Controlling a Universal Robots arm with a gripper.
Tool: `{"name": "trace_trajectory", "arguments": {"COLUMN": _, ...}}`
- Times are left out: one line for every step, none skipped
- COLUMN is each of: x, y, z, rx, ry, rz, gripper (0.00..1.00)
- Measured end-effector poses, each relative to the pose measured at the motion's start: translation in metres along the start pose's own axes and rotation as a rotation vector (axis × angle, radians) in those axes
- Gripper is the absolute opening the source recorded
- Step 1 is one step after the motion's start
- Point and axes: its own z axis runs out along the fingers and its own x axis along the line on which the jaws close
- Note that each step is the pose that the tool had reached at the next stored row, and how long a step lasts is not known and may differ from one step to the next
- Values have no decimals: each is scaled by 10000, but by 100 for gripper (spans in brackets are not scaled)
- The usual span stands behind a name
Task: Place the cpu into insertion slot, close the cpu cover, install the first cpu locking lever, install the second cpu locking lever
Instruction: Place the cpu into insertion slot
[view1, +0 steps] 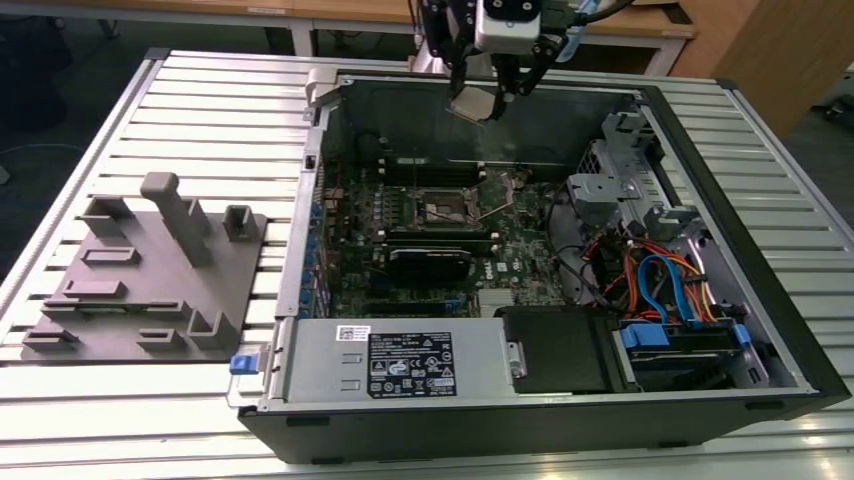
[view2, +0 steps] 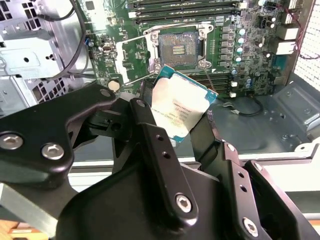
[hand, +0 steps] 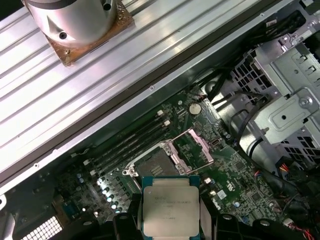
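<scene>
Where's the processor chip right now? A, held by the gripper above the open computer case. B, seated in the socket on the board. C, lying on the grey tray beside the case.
A: the gripper clamps the chip up in the air, and the socket on the board is bare.

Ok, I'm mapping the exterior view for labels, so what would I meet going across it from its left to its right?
Grey fixture plate → insertion slot → silver drive cage → black case wall. The cpu, held in the claw, hangs over the slot's span, so it is left out.
</scene>
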Motion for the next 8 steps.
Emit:
{"name": "trace_trajectory", "arguments": {"x": 0, "y": 0, "z": 0, "rx": 0, "ry": -4, "rz": 46, "gripper": 54}}
{"name": "trace_trajectory", "arguments": {"x": 0, "y": 0, "z": 0, "rx": -2, "ry": -8, "rz": 92, "gripper": 54}}
{"name": "trace_trajectory", "arguments": {"x": 0, "y": 0, "z": 0, "rx": -2, "ry": -12, "rz": 143, "gripper": 54}}
{"name": "trace_trajectory", "arguments": {"x": 0, "y": 0, "z": 0, "rx": -3, "ry": -17, "rz": 188, "gripper": 54}}
{"name": "trace_trajectory", "arguments": {"x": 0, "y": 0, "z": 0, "rx": -4, "ry": -21, "rz": 234, "gripper": 54}}
{"name": "trace_trajectory", "arguments": {"x": 0, "y": 0, "z": 0, "rx": -6, "ry": -25, "rz": 280, "gripper": 54}}
{"name": "trace_trajectory", "arguments": {"x": 0, "y": 0, "z": 0, "rx": -6, "ry": -29, "rz": 326, "gripper": 54}}
{"name": "trace_trajectory", "arguments": {"x": 0, "y": 0, "z": 0, "rx": -7, "ry": -33, "rz": 372, "gripper": 54}}
